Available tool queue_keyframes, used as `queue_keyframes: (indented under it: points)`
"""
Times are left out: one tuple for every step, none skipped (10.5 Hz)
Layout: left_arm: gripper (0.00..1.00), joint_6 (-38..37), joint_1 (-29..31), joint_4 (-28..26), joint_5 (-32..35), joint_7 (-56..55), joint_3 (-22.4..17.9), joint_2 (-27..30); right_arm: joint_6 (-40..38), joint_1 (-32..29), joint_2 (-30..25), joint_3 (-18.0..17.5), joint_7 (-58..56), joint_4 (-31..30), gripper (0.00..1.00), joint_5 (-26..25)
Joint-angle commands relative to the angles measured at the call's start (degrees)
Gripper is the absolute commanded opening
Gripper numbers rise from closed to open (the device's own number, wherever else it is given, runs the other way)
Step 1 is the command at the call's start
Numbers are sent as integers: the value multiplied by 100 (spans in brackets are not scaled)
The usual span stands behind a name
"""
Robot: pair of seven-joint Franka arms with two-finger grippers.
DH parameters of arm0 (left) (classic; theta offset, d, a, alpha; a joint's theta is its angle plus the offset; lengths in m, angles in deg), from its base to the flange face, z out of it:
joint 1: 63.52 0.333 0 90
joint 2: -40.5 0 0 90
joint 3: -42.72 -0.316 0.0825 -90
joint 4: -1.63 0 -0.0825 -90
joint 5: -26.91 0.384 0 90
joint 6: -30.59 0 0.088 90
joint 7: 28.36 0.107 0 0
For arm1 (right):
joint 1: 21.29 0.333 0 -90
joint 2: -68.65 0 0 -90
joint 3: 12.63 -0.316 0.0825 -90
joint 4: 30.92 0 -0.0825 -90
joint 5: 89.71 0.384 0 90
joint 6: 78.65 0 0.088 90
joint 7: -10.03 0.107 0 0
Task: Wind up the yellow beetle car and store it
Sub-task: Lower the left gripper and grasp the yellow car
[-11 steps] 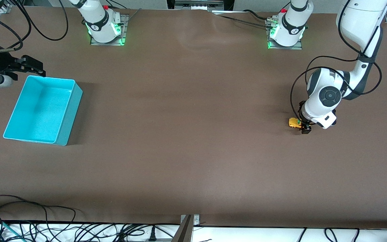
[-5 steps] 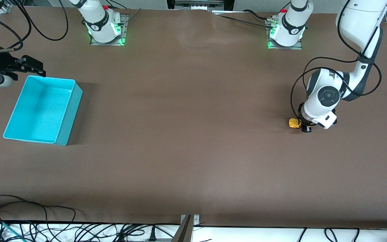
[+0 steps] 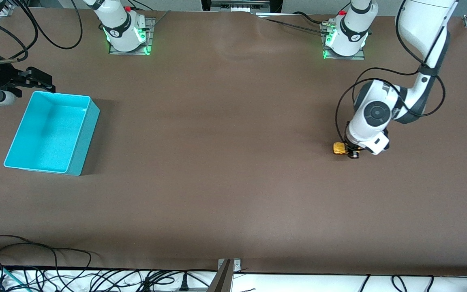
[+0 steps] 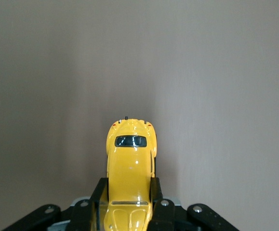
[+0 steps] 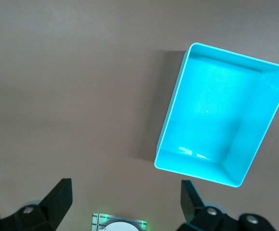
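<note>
- The left gripper [image 4: 129,211] has its jaws clamped on the flanks of the yellow beetle car [image 4: 130,168], one dark finger on each side, the rounded tail poking out ahead of them
- That side-on pinch makes sense to me: it leaves the wheels free underneath, so the car can be dragged along the table [image 3: 233,182] to load its spring
- The car sits low, at or just above the table top, toward the left arm's end; from where I stand I can't say for sure that the wheels are touching
- The right gripper [image 5: 125,202] hangs with its jaws spread wide and nothing between them, waiting just beside the turquoise bin [image 5: 175,115] at the right arm's end of the table
- The bin stands empty and well apart from the car, so the storing step looks a long way off yet
- The left wrist view gives the grip plainly: rear window, roof and both fingers pressed in
- The front view shows only a speck of yellow at the gripper's tip, half hidden by the wrist, but it alone shows how much bare table lies between the car and the bin
- The right wrist view looks straight down into the bin and shows it bare
</note>
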Motion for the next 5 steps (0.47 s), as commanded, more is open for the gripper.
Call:
queue_keyframes:
  points:
    - [0,-183,-32,-20,188,-317,481,71,-52,-2,-4,-22,50,44,100,-48]
    - [0,-183,-58,-29,188,-379,613,-16,-52,-2,-4,-22,50,44,100,-48]
    - [0,-183,-93,-46,188,-458,658,-113,-52,-2,-4,-22,50,44,100,-48]
    - [0,-183,-111,-55,214,-563,659,-218,-52,-2,-4,-22,50,44,100,-48]
    - [0,-183,-111,-47,310,-538,650,-263,-52,-2,-4,-22,50,44,100,-48]
